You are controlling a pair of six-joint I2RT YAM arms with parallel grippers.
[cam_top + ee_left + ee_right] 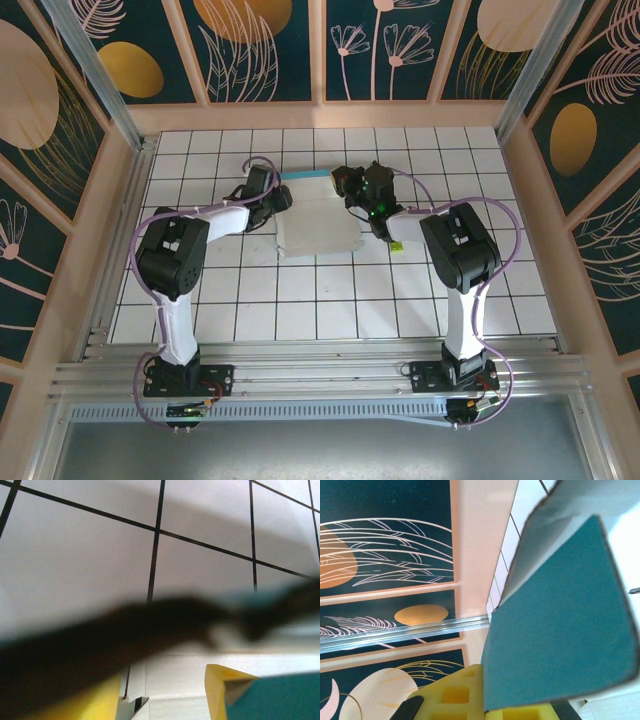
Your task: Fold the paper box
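paper box (318, 230) | clamped in right pincer (342, 183) | left pincer (288, 198) alongside

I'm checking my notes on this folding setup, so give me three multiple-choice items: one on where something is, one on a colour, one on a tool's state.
1. Where does the paper box lie?
A) in the middle of the table
B) at the near edge, by the arm bases
C) in the far right corner

2. What colour is the face of the flap in the right wrist view?
A) red
B) turquoise
C) black

3. How is the right tool?
A) wide open, clear of the box
B) holding a cup
C) shut on the flap

Key:
1 A, the top view shows the white sheet on the centre tiles.
2 B, the face turned to the camera is turquoise.
3 C, the flap rises from between its closed fingers.
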